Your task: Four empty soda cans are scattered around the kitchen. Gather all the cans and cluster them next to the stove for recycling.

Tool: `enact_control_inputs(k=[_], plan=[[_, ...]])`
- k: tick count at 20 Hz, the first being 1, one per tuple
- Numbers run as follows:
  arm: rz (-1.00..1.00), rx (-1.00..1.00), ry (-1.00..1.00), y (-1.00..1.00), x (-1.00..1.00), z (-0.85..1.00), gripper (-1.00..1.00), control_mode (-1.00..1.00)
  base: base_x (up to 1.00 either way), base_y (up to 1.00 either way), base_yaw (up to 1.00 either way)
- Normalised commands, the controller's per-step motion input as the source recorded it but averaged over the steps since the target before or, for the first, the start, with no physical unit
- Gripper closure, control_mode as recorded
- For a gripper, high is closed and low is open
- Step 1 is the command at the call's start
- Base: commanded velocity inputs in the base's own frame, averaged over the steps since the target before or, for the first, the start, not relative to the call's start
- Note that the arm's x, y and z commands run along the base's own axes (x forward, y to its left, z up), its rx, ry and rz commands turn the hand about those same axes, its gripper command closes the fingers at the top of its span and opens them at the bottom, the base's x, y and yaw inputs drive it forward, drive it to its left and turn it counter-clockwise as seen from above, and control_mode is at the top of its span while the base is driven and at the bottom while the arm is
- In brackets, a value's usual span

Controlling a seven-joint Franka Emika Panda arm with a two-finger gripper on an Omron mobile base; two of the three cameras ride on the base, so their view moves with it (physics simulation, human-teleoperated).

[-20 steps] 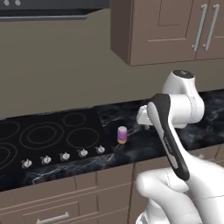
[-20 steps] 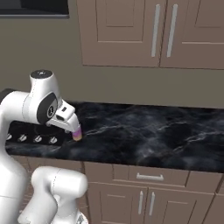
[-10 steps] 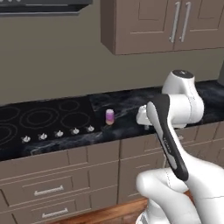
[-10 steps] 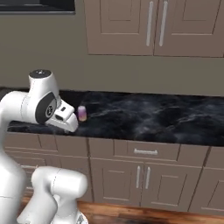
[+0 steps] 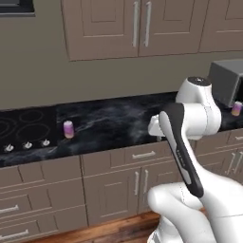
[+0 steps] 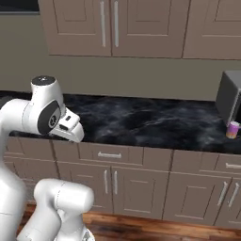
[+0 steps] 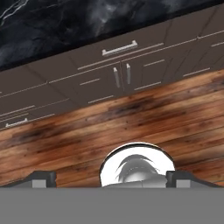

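Observation:
One purple soda can point(image 5: 69, 129) stands upright on the black counter, just right of the stove point(image 5: 21, 124). A second purple can point(image 5: 236, 108) point(image 6: 232, 129) stands far to the right, in front of the grey microwave point(image 5: 227, 81) point(image 6: 229, 100). My gripper point(image 7: 110, 178) is open and holds nothing; its fingertips point(image 7: 42, 178) stand wide apart. It hangs in front of the counter's edge and looks down at the wooden floor and cabinet doors. My hand point(image 6: 70, 128) is well away from both cans.
The dark marble counter point(image 6: 150, 123) runs between the stove and the microwave. Brown drawers and doors point(image 7: 120, 74) sit below it, and wall cabinets point(image 5: 133, 26) hang above. My white arm point(image 5: 182, 142) stands in front of the counter's middle.
The whole picture has slid left and pulled back: the base has driven. The can by the stove stays put. The microwave and a second can have come into view at the right.

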Motion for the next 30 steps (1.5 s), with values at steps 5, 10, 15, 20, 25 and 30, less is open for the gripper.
enact_control_inputs(k=[5, 10, 15, 20, 25, 30], plan=[[0.0, 0.0, 0.0, 0.0, 0.0, 0.0, -1.0, 1.0, -0.19, -1.0, 0.03], [0.0, 0.0, 0.0, 0.0, 0.0, 0.0, -1.0, 1.0, -0.08, -1.0, 0.02], [0.0, 0.0, 0.0, 0.0, 0.0, 0.0, -1.0, 1.0, -0.02, -1.0, 0.01], [0.0, 0.0, 0.0, 0.0, 0.0, 0.0, -1.0, 1.0, -0.01, -1.0, 0.02], [0.0, 0.0, 0.0, 0.0, 0.0, 0.0, -1.0, 1.0, 0.12, -0.89, 0.05], [0.0, 0.0, 0.0, 0.0, 0.0, 0.0, -1.0, 1.0, 0.45, -0.46, 0.03]])
